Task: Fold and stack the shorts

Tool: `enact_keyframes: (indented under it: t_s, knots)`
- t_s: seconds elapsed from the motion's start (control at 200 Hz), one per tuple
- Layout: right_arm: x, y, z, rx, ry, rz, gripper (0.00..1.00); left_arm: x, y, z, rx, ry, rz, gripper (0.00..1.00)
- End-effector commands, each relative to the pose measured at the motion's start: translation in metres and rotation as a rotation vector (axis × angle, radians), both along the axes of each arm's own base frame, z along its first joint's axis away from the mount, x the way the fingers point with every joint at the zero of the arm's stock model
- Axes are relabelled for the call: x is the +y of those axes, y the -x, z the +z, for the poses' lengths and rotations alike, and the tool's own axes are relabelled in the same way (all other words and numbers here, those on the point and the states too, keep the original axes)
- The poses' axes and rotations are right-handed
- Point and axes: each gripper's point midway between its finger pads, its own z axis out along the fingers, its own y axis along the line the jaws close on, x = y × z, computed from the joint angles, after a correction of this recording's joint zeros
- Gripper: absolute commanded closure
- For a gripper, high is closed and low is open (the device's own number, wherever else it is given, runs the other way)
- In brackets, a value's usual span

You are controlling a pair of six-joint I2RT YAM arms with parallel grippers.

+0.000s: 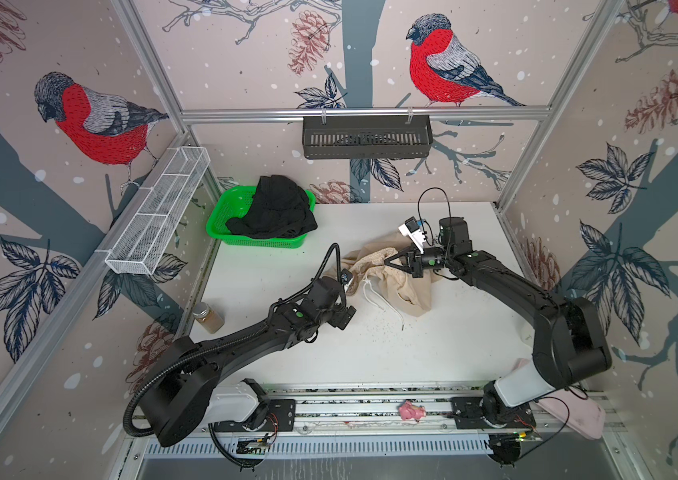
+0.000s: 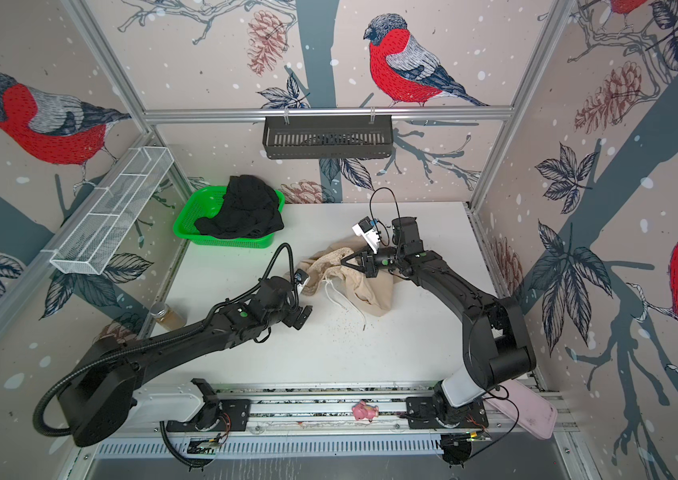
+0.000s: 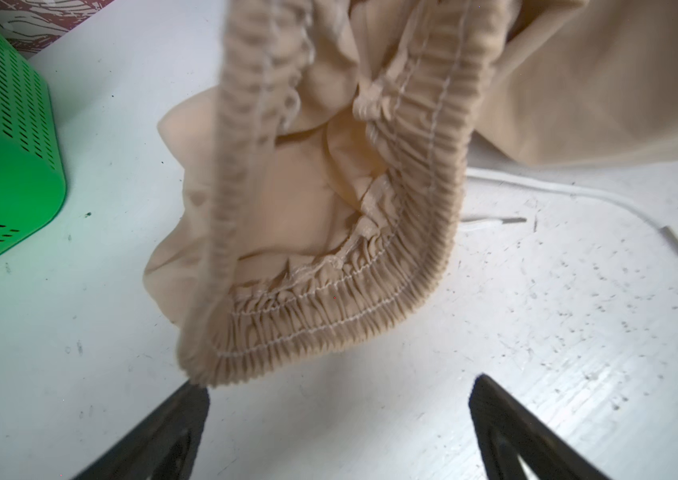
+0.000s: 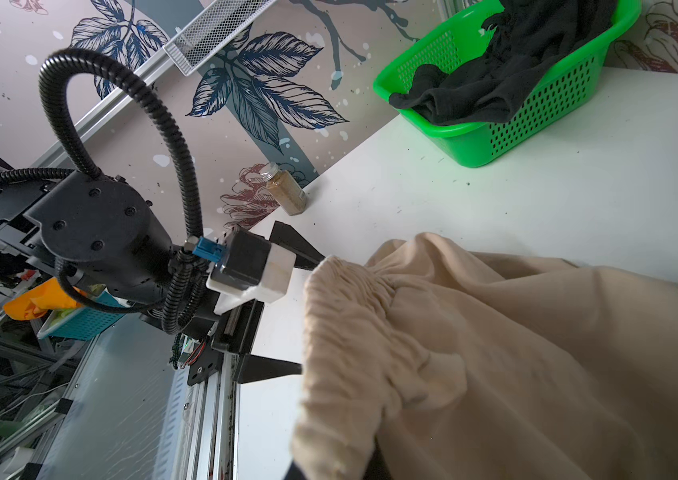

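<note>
The beige shorts (image 1: pixel 395 278) lay crumpled near the middle of the white surface (image 1: pixel 433 349). Their gathered elastic waistband (image 3: pixel 329 324) hung raised in an open loop, and the white drawstring (image 3: pixel 570 189) trailed loose on the surface. The right hand (image 1: pixel 388 262) was pressed together, pinching the waistband. The left hand (image 3: pixel 340 382) stood spread wide just beside the band's low edge, holding nothing. The black shorts (image 1: pixel 277 212) sat heaped in the green basket (image 1: pixel 221 216) at the back left.
</note>
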Motion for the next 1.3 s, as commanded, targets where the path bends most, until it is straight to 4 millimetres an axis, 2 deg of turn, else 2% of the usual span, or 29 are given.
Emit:
enact_keyframes:
  t_s: [0.0,0.175,0.295,0.37,0.48,0.575,0.645,0.695,0.74,0.87,0.96,1.0,1.141,1.186,1.256,1.296]
  knots:
    - [-0.001,0.004,0.007,-0.02,-0.027,0.039,0.99,0.01,-0.012,0.0,-0.051,-0.138,0.01,0.02]
    - [-0.004,0.004,0.011,-0.033,-0.035,0.037,0.99,0.017,-0.021,-0.018,-0.037,-0.244,0.033,0.02]
    - [-0.004,0.006,0.009,-0.025,-0.036,0.051,0.99,0.015,-0.036,-0.018,-0.094,-0.29,0.038,0.03]
    - [-0.004,0.005,0.008,-0.019,-0.034,0.047,0.98,0.014,-0.044,-0.015,-0.125,-0.31,0.05,0.1]
    - [-0.005,0.006,0.007,-0.021,-0.031,0.042,0.98,0.013,-0.053,-0.003,-0.179,-0.301,0.079,0.27]
    - [-0.004,0.005,0.005,-0.014,-0.035,0.047,0.98,-0.002,-0.054,0.01,-0.203,-0.209,0.04,0.43]
    - [-0.003,0.004,0.005,-0.009,-0.035,0.049,0.98,-0.013,-0.051,0.018,-0.216,-0.138,0.003,0.59]
    - [-0.004,0.004,0.004,-0.008,-0.034,0.049,0.98,-0.015,-0.051,0.021,-0.231,-0.113,-0.006,0.75]
    - [-0.004,0.004,0.004,-0.009,-0.034,0.048,0.98,-0.015,-0.051,0.023,-0.24,-0.106,-0.005,1.0]
    - [-0.005,0.003,0.005,-0.014,-0.03,0.036,0.98,-0.013,-0.051,0.028,-0.244,-0.113,-0.004,1.0]
    - [-0.007,-0.005,0.006,-0.013,-0.012,-0.009,0.98,-0.011,-0.05,0.039,-0.239,-0.085,0.011,1.0]
    - [-0.009,-0.011,0.005,-0.008,0.002,-0.04,0.91,-0.009,-0.049,0.049,-0.241,-0.061,0.023,1.0]
    - [-0.019,-0.032,-0.006,0.003,0.115,-0.179,0.84,-0.008,-0.041,0.098,-0.241,0.067,0.045,1.0]
    - [-0.023,-0.036,-0.008,-0.003,0.154,-0.218,0.77,-0.009,-0.036,0.115,-0.234,0.118,0.035,1.0]
    - [-0.03,-0.043,-0.008,-0.014,0.198,-0.287,0.53,-0.011,-0.029,0.138,-0.231,0.194,0.015,1.0]
    - [-0.035,-0.047,-0.007,-0.024,0.217,-0.329,0.46,-0.012,-0.026,0.147,-0.219,0.223,0.015,1.0]
